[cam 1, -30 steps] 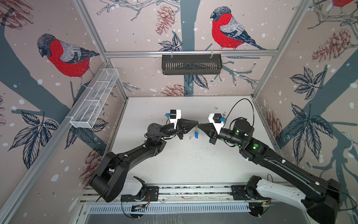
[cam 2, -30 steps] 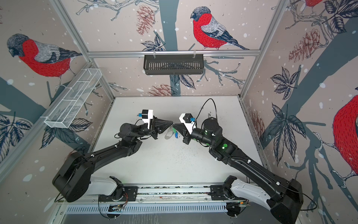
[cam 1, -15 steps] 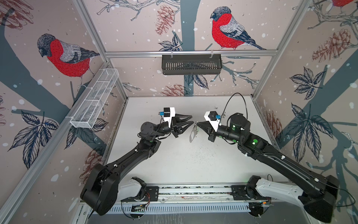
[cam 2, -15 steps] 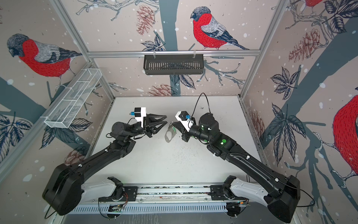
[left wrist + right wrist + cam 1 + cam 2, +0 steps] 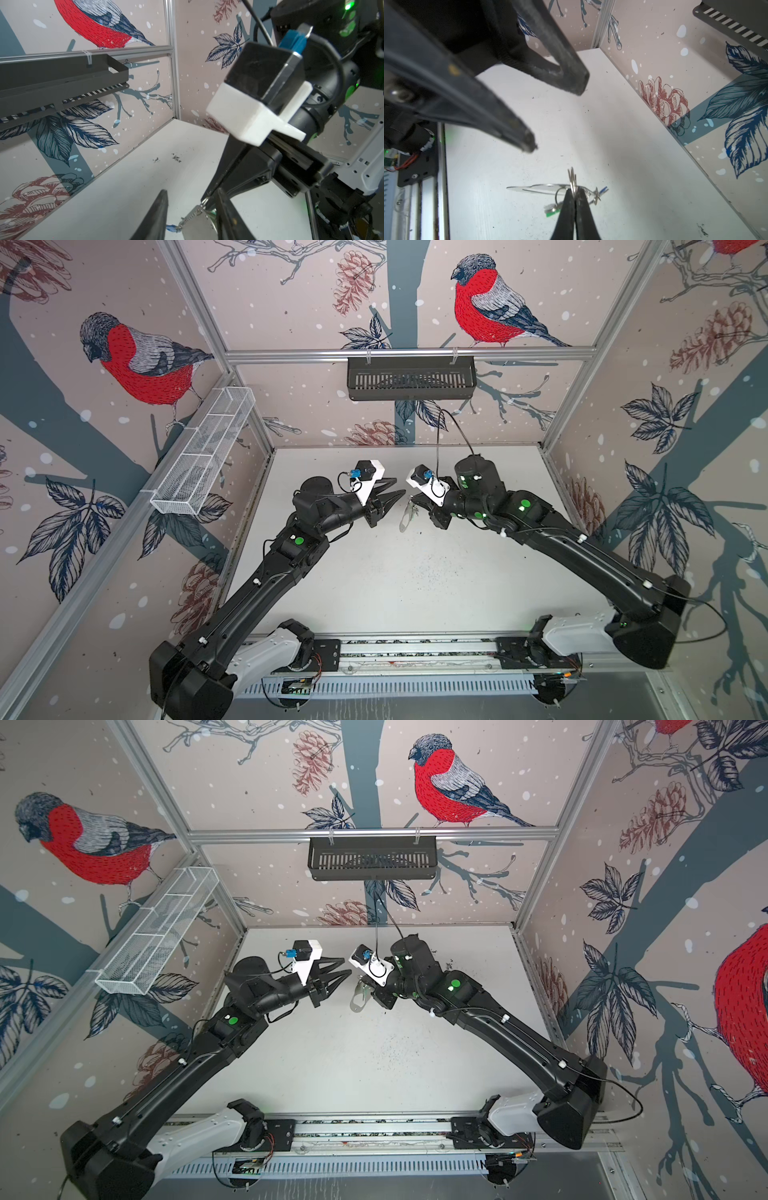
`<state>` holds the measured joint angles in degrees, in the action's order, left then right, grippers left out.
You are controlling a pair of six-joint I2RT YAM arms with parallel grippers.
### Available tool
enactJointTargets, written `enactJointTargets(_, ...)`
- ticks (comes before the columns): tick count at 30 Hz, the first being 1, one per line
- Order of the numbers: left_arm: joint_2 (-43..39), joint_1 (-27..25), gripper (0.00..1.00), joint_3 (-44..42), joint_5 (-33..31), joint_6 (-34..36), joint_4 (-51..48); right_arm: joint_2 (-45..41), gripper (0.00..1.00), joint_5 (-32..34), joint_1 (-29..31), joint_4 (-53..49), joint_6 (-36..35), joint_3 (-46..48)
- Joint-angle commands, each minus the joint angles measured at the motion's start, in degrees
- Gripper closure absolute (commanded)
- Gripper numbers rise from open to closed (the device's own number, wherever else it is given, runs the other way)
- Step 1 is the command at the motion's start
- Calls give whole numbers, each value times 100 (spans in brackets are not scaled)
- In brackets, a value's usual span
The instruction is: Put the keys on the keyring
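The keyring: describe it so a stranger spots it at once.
Start at the white table, where the left arm and right arm nearly meet above its far half. The keyring hangs there from the shut right pincer, clear of the tabletop. It is the only flat, pale loop, with small metal rings, a blue tag and a green tag clustered at the grip.

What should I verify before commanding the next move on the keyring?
1. Right gripper shut on the keyring: ok.
2. Keyring hanging above the table, not resting on it: ok.
3. Left gripper open, nothing between its fingers: ok.
4. Left gripper apart from the keyring, not touching it: ok.
5. Green tag and blue tag hanging at the keyring: ok.
6. Both fully threaded on: cannot tell.
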<state>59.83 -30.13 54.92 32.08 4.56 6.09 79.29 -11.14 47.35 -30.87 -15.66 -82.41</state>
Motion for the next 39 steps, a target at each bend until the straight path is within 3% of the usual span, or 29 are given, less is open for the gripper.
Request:
enactJointTargets(1,59,-58,63,149,-100,498,-763,233,100,258,27,-708,-343,-391)
enactJointTargets(9,258,-89,63,156,270,722,-748,406,100,171,39,-1103,-533,-744)
enactJointTargets(28,402,-96,60,-198,900,744,166,158,100,-432,45,-894,-631,-544)
enactJointTargets(39,434,-92,80,-180,1240,784,214,24,100,-547,46,-793,-658,-478)
